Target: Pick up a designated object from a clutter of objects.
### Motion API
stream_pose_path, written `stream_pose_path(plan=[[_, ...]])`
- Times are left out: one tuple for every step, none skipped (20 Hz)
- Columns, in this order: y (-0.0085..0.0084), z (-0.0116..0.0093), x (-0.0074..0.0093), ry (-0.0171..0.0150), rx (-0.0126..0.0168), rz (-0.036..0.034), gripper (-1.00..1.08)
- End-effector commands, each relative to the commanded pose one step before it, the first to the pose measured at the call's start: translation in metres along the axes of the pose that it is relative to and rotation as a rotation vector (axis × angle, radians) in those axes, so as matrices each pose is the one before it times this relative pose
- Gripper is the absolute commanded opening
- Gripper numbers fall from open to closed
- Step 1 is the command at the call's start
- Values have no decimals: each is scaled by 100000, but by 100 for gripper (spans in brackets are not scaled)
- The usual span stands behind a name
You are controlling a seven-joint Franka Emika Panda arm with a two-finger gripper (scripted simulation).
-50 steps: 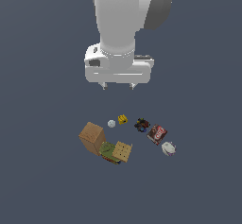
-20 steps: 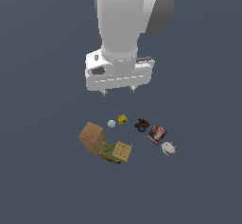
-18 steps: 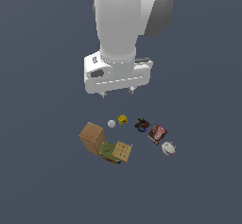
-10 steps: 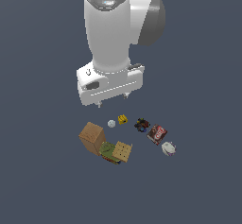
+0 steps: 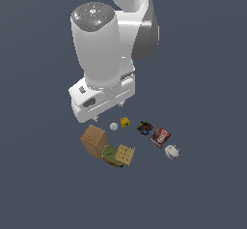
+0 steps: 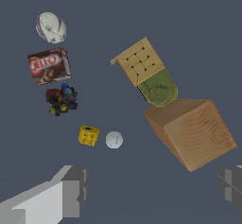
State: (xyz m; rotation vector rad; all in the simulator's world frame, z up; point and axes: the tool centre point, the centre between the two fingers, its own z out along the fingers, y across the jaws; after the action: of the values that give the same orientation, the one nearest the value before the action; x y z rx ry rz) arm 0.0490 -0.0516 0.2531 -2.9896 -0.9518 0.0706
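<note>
Exterior view: the arm's wrist body hid the gripper almost wholly; only stubs showed under the flange, so spread couldn't be read here. No table edges or corners were visible, just a flat grey surface, so places are given relative to the items. The brown box sat at the end of the clutter toward the exterior view's left, resting on the surface, not lifted. The green lump touched its side, with the tan dotted square leaning on the lump. The white ball and yellow piece lay just beside each other, near the box but apart from it. Further toward the exterior view's right: a dark multicoloured cluster, the dark red packet, the white lump. The flange hung above the box's end of the group, clear of everything.

Wrist view: the gripper had its fingers spread wide, one finger and the other at opposite sides of the frame, nothing between them. The box was just outside that gap, off-centre toward one finger, and untouched. Its long axis looked skewed to the closing line, though that was hard to judge.

Progress, my read: approach only. No contact, no grasp, no lift. Left: centre over the box, probably align to its narrower span, descend, close, raise. The green lump hard against the box looked like the main risk for a finger on that side.
</note>
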Motion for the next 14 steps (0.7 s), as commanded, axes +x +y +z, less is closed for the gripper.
stream_pose_path(plan=[[838, 545, 123, 464, -149, -5519, 100], [331, 220, 22, 173, -64, -2146, 100], [330, 223, 12, 171, -69, -2146, 100], [330, 225, 1, 168, -75, -2146, 100], [329, 227, -9, 165, -80, -2145, 100], [328, 229, -20, 163, -85, -2144, 100], [327, 232, -30, 160, -90, -2143, 100], [325, 234, -40, 157, -95, -2143, 100], [323, 236, -50, 153, -99, -2143, 100], [321, 238, -60, 150, -104, -2143, 100], [318, 240, -71, 146, -109, -2141, 100], [315, 242, -80, 143, -113, -2142, 100], [312, 244, -91, 139, -117, -2141, 100], [304, 244, -99, 134, -120, -2117, 100]])
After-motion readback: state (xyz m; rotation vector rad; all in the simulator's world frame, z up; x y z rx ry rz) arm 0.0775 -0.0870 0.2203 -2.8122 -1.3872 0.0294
